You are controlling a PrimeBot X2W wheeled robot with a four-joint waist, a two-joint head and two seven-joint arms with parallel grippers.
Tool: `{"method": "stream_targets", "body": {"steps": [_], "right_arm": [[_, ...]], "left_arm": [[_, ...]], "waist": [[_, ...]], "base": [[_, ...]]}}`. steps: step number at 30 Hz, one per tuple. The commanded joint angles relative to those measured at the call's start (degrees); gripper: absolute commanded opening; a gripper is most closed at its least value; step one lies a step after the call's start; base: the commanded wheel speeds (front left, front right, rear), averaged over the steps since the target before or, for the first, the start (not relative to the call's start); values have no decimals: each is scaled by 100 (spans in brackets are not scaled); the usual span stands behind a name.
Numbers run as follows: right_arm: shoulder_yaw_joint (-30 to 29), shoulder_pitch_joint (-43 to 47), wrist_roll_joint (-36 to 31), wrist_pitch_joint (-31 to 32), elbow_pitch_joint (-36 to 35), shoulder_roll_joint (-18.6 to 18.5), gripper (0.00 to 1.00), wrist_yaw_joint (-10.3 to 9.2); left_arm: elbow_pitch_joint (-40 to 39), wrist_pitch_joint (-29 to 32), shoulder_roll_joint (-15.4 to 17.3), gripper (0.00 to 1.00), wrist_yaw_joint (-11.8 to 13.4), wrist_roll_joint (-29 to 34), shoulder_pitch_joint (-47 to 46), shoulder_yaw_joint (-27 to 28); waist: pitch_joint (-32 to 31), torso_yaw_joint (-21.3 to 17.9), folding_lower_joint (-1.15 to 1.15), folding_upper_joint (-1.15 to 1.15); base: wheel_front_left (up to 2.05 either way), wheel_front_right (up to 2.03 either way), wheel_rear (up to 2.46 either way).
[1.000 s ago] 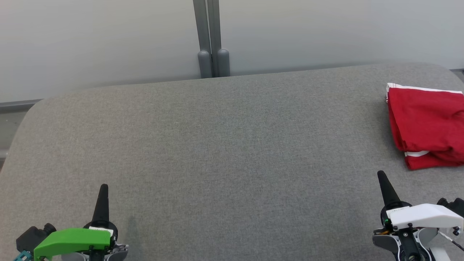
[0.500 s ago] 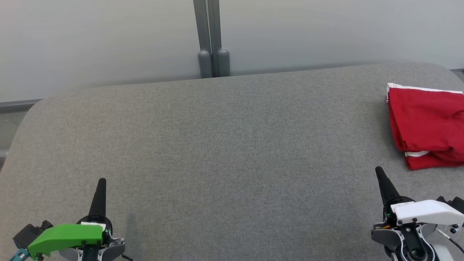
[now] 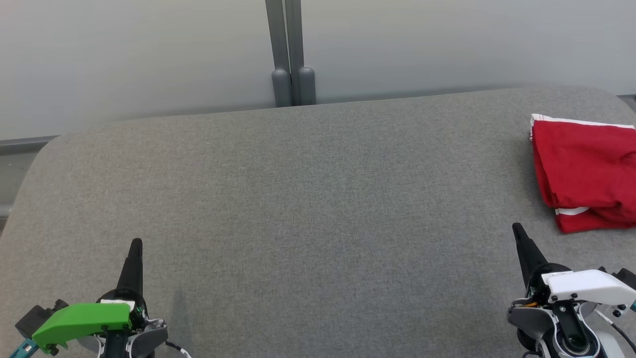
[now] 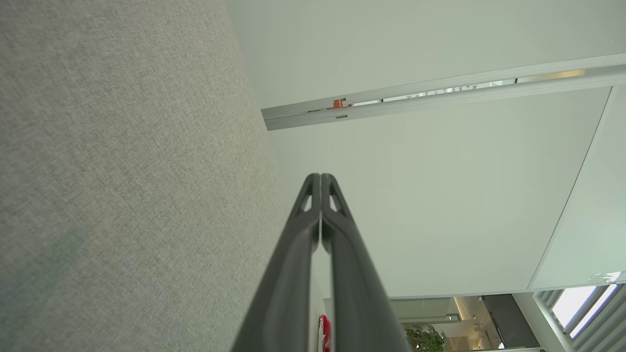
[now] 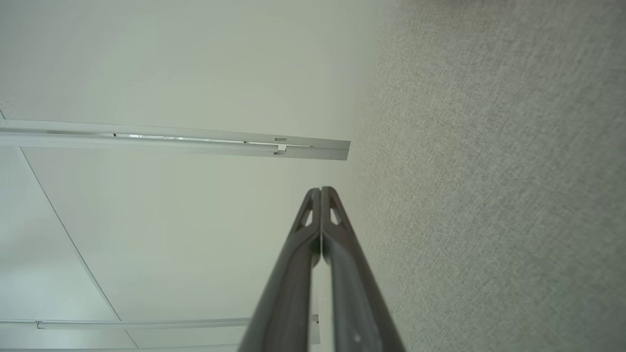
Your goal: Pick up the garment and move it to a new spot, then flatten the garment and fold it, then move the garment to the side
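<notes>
Grey woven fabric, finely speckled and slightly coarse, covers the broad padded surface [image 3: 318, 199], whose far corners are rounded. On it at the far right lies the garment [image 3: 581, 169], smooth red cloth folded into a rough, soft-edged rectangle. It has a thin white stripe along its far edge and a white band at its near corner, and its right part runs past the edge of the head view. The left gripper [image 3: 135, 242] sits at the near left under a glossy green cover [image 3: 82, 320], its tapered dark fingers pressed together into one spike. The right gripper [image 3: 517, 228], under a white cover [image 3: 586, 286], has its fingers together too, the tip near the garment's near edge but apart from it. Behind, a matte pale wall [image 3: 149, 59] meets two round-topped grey posts [image 3: 293, 87].
</notes>
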Motion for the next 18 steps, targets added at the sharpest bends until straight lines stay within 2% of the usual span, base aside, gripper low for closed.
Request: {"method": "stream_targets", "body": {"steps": [1, 18], "right_arm": [[-16, -94, 129, 39, 5, -33, 0, 4], [-32, -192, 881, 221, 62, -35, 0, 4]], "left_arm": [[-5, 36, 40, 0, -39, -116, -148, 27], [19, 227, 36, 0, -58, -735, -260, 119]], "waist": [[0, 1, 0, 0], [0, 7, 0, 0]], "base": [[0, 0, 0], [0, 0, 0]]}}
